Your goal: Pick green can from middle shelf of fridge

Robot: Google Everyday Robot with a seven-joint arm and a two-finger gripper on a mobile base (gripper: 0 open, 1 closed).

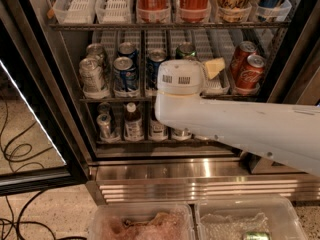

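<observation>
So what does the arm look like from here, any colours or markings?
The arm is a smooth white tube ending in a round white joint cap with two dark barcode-like marks. The gripper, at the middle shelf, shows only as a pale yellow wedge behind the cap.
</observation>
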